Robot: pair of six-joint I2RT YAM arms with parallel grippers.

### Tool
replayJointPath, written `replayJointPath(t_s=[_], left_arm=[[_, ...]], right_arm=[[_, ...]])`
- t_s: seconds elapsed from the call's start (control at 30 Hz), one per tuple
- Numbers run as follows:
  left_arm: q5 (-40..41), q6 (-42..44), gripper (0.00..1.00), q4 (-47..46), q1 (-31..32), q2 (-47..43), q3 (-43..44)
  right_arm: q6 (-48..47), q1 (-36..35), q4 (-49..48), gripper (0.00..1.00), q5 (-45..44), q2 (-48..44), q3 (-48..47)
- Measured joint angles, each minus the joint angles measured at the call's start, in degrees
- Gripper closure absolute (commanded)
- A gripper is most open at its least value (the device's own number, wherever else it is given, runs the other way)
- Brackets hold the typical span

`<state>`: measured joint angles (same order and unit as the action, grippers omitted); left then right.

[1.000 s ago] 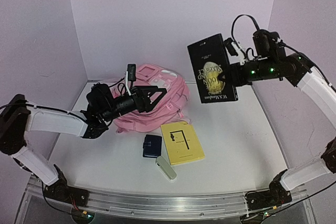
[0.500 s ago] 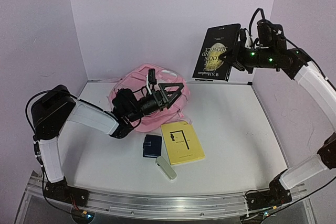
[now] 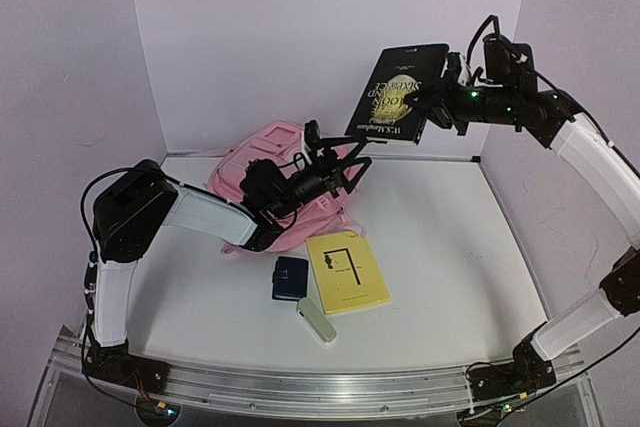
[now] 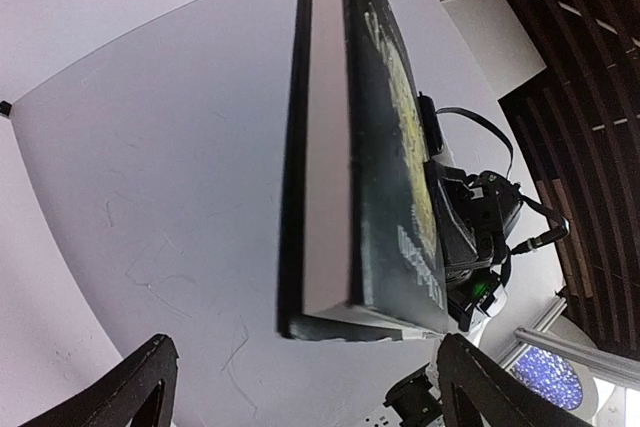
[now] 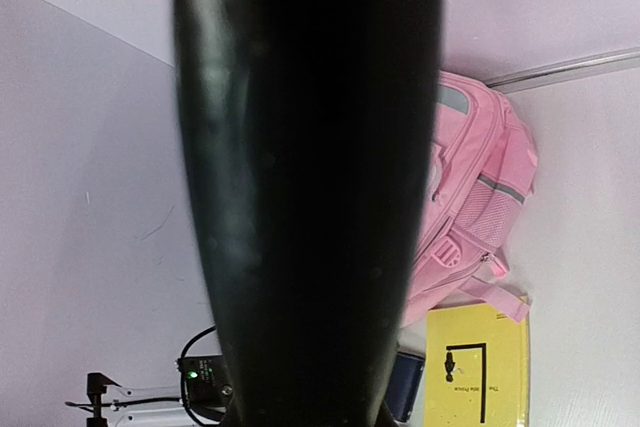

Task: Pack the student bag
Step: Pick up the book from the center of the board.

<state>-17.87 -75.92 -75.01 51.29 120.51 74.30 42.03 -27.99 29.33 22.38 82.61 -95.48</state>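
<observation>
The student bag [image 3: 262,169] is a soft pink backpack lying at the back left of the table, also seen in the right wrist view [image 5: 470,207]. My right gripper [image 3: 432,105] is shut on a black book [image 3: 396,94], holding it high in the air above and to the right of the bag. In the right wrist view the black book [image 5: 310,187] fills the middle and hides my fingers. My left gripper [image 3: 352,159] hovers over the bag, open and pointing up at the book. In the left wrist view the book [image 4: 370,147] hangs beyond my spread fingertips [image 4: 140,387], apart from them.
A yellow book [image 3: 347,272] lies flat in front of the bag, with a dark blue wallet [image 3: 290,277] to its left and a pale slim case [image 3: 316,321] nearer the front edge. Lilac walls close in the back and both sides.
My left arm has swung right across the bag and tipped its open gripper up toward the book. My right arm has raised the book and carried it left.
</observation>
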Motion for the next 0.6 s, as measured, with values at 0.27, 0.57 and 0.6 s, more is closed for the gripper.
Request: replayJointPath(t_s=[0.27, 0.57, 0.6], left_arm=[[-1.05, -0.9, 0.4, -0.17, 0.31, 0.52, 2.81], [-1.5, -1.15, 0.58, -0.28, 0.31, 0.54, 4.09], [-1.49, -1.19, 0.6, -0.18, 0.31, 0.54, 4.09]], right_arm=[[1.24, 0.07, -2.62, 1.0, 1.87, 0.02, 0.46], [2.0, 0.04, -3.83, 1.0, 3.33, 0.02, 3.68], [2.01, 0.04, -3.98, 1.0, 3.52, 0.01, 3.76]])
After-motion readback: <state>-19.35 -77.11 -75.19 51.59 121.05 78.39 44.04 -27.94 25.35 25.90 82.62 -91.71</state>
